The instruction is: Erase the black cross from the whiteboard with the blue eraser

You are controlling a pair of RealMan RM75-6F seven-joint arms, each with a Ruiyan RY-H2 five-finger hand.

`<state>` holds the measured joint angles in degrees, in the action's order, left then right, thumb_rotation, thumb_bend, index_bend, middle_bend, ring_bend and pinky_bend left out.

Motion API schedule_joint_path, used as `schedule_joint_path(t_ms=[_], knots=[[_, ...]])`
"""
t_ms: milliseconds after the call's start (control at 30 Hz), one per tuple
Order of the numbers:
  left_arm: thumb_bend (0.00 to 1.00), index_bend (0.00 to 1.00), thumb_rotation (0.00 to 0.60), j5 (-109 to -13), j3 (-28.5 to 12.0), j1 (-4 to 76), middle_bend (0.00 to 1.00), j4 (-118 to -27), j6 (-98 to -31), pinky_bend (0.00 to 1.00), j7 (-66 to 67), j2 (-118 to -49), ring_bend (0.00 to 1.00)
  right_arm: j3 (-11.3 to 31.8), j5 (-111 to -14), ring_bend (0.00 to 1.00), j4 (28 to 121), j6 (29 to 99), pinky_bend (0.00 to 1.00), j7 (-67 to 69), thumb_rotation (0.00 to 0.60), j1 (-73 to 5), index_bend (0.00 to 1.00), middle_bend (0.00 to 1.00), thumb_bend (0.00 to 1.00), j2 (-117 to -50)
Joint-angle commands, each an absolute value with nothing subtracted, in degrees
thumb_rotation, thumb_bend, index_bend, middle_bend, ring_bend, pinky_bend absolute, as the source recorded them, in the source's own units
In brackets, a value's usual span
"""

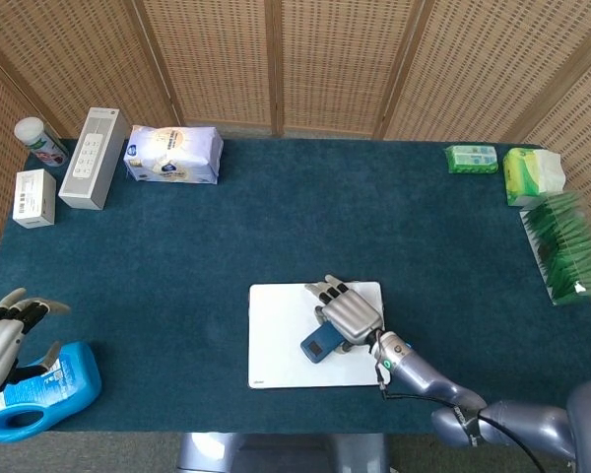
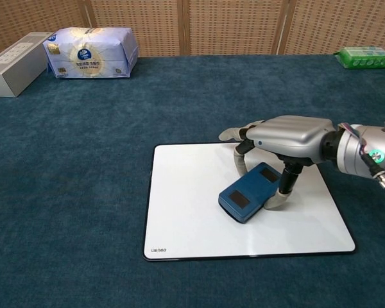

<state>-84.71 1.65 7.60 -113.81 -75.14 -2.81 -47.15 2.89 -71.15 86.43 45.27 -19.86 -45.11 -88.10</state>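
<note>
You have open blue cloth across the whole middle of the table (image 1: 305, 212), from the far edge down to the whiteboard (image 2: 186, 224). Over the board, your right hand (image 2: 279, 141) and the blue eraser (image 2: 250, 192) it holds fill the middle and right part; the left part of the board is bare.

Far left, a white box (image 1: 94, 158), a tissue pack (image 1: 172, 155), a small carton (image 1: 34, 197) and a bottle (image 1: 39, 141) crowd the corner. Far right, green packs (image 1: 532, 175) and a green rack (image 1: 566, 246) line the right edge.

Near left, the blue detergent bottle (image 1: 39, 394) lies just beside your left hand (image 1: 0, 340).
</note>
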Motion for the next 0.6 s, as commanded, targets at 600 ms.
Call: schedule_joint_path(t_ms=[600], knots=[[0.49,0.28,0.6,-84.9,1.6,7.8,0.3,-113.2,-75.1,0.08,-3.1,-47.8,0.23,0.5,-71.1,0.0,95.0,46.6,0.0,-22.9,0.6,-43.7,0.85,0.0,0.04,-79.7]])
